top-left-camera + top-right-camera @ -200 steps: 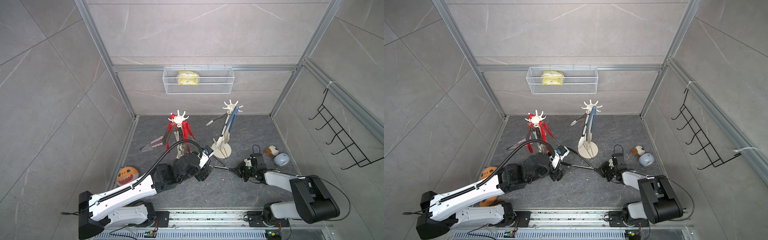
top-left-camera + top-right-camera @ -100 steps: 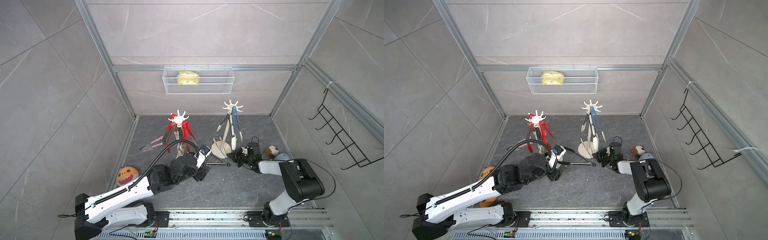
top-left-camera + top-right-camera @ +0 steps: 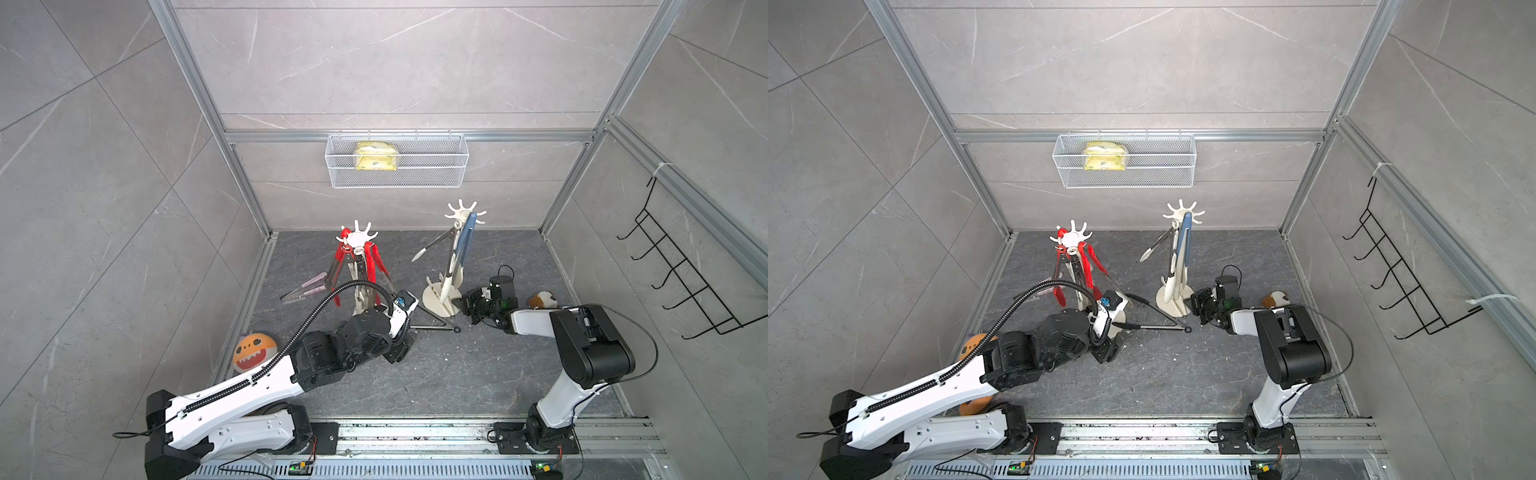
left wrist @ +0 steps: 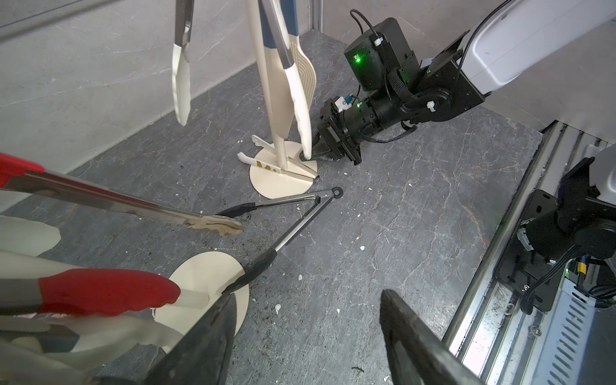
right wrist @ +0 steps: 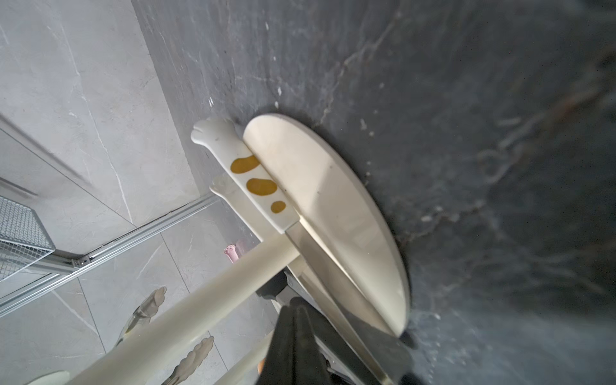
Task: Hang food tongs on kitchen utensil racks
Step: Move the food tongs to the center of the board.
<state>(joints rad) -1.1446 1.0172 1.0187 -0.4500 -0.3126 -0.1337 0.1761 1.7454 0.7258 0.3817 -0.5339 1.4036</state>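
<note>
1. Bench (image 3: 415,374): dark slate floor of the cell. Both racks stand on it, and three tongs lie loose on it, so the job is partly done.
2. Rack with red load (image 3: 356,238): several tongs hang from its hooks, the red-tipped tongs (image 3: 376,259) among them. An exact count is not readable.
3. Second rack (image 3: 460,212): the blue-grey tongs (image 3: 466,237) and the cream-tipped tongs (image 3: 432,247) hang here. Some hooks look free.
4. Left pincer (image 4: 300,340): spread wide and empty, well above the bench.
5. Right pincer (image 4: 315,154): pressed together at the foot of the second rack, right at the metal end of item 7. Cannot tell whether it pinches that end or only touches it.
6. Black-tipped tongs (image 4: 301,228): lie flat, opened in a V between the two rack bases. The ring end points toward the second rack. Not hung.
7. Paw-tipped tongs (image 5: 256,181): white with orange spots, lying across the second rack's round base. Not hung.
8. Pink tongs (image 3: 305,287): on the bench beside the red-loaded rack, well apart from both arms. Not hung.
9. Judgement: roughly three tongs are left, and items 6 and 7 look next.
</note>
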